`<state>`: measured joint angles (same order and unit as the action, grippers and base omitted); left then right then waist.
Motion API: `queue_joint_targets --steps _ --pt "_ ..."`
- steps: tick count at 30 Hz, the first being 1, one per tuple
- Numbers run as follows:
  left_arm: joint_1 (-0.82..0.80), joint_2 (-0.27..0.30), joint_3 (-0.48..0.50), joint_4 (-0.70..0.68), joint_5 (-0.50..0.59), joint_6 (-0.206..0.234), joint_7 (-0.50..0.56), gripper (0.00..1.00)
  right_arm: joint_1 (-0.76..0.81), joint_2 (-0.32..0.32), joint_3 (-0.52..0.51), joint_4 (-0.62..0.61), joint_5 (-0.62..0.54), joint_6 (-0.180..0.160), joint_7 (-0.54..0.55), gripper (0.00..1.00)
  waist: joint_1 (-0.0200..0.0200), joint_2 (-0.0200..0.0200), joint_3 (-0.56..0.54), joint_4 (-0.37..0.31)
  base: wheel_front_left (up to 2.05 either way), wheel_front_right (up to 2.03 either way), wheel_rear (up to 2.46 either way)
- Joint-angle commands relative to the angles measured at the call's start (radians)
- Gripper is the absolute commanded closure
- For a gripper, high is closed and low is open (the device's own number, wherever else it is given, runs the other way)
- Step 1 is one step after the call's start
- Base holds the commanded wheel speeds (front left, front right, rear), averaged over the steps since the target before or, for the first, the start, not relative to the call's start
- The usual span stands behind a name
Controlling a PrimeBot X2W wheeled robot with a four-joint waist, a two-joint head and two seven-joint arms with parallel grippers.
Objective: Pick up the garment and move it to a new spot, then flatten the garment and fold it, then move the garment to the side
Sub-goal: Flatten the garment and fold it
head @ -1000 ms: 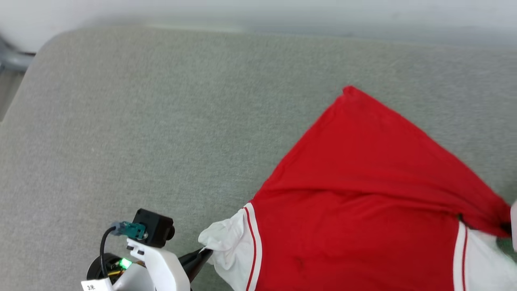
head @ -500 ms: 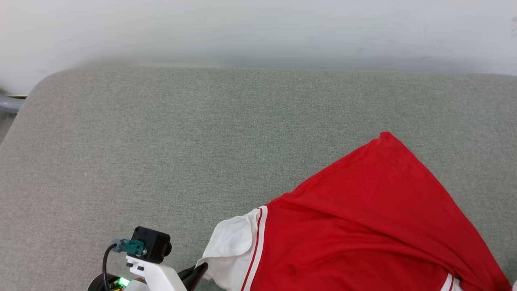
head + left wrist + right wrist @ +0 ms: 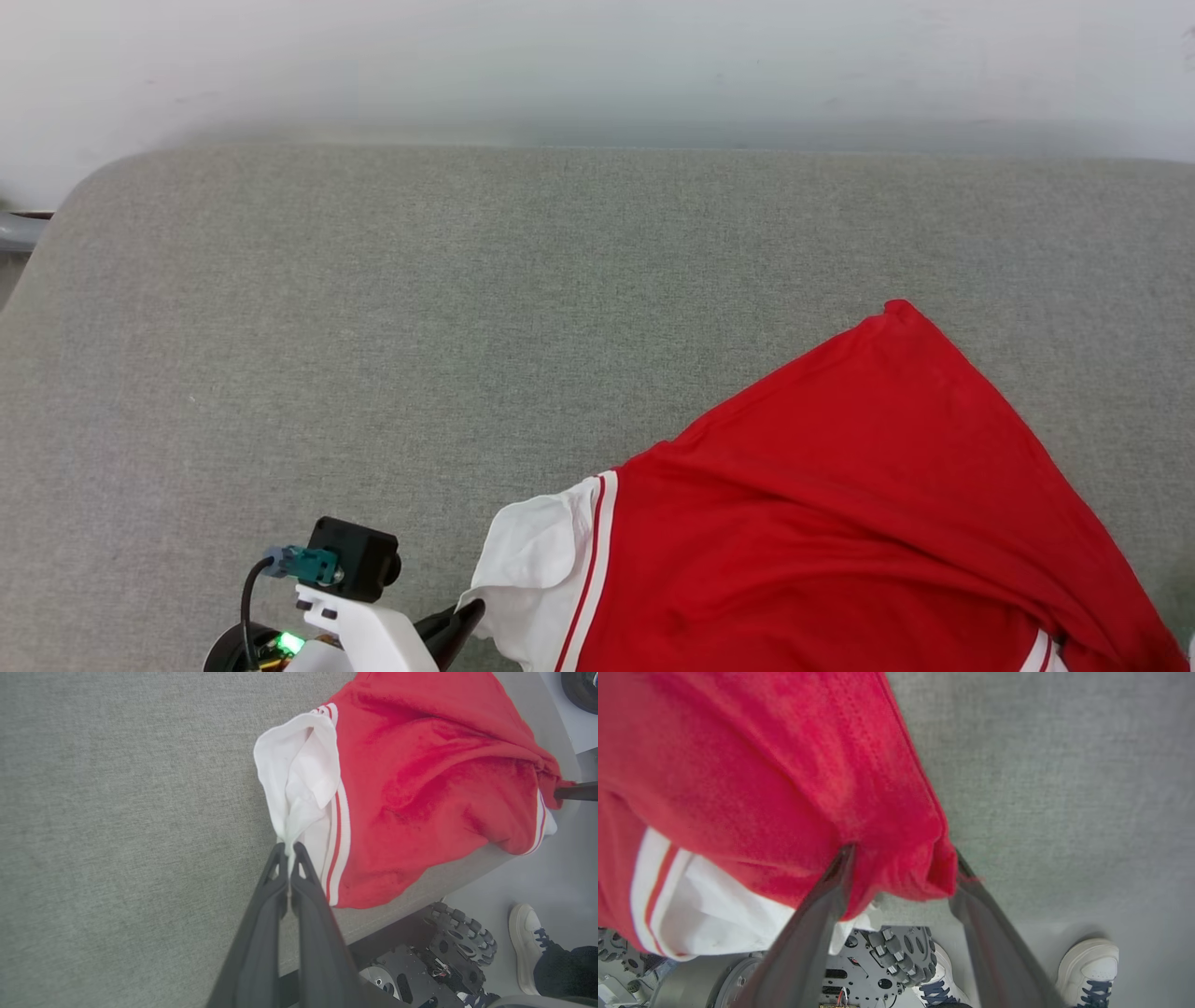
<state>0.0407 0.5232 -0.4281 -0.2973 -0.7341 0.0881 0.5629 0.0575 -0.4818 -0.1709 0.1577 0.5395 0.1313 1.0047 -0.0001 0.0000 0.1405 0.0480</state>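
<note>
The left gripper (image 3: 287, 851) pinches a white sleeve of the garment (image 3: 840, 523) at its closed fingertips; the right gripper (image 3: 903, 854) stands spread, red cloth between its fingers.

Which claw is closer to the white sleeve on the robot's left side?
Left. The left claw is shut on that sleeve, pinching its tip. The right claw is at the far side of the shirt, open, with red cloth between its fingers.
</note>
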Motion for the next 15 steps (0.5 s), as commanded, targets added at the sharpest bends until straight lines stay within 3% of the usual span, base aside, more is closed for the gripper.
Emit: queue_joint_targets --steps 1,9,10,15 --pt "-0.009 -0.002 -0.002 -0.003 0.005 -0.004 -0.004 1.0 -0.026 -0.013 0.003 -0.017 0.011 -0.001 0.007 0.0 0.0001 0.0 0.002 0.002 0.0 0.0 0.0" --pt "-0.041 -0.001 -0.008 -0.028 0.019 -0.014 -0.009 1.0 -0.119 -0.096 0.029 -0.248 0.066 -0.001 0.147 0.0 0.0001 0.0 0.058 0.046 0.0 0.0 0.0" --pt "-0.059 -0.004 -0.012 -0.038 0.028 -0.017 -0.014 1.0 -0.212 -0.09 0.039 -0.301 0.075 -0.001 0.194 0.0 0.0001 0.0 0.094 0.073 0.0 0.0 0.0" --pt "-0.088 -0.016 -0.025 -0.042 0.036 -0.029 -0.021 1.0 -0.406 -0.054 0.078 -0.287 0.037 -0.001 0.269 0.0 0.0001 0.0 0.156 0.129 0.0 0.0 0.0"
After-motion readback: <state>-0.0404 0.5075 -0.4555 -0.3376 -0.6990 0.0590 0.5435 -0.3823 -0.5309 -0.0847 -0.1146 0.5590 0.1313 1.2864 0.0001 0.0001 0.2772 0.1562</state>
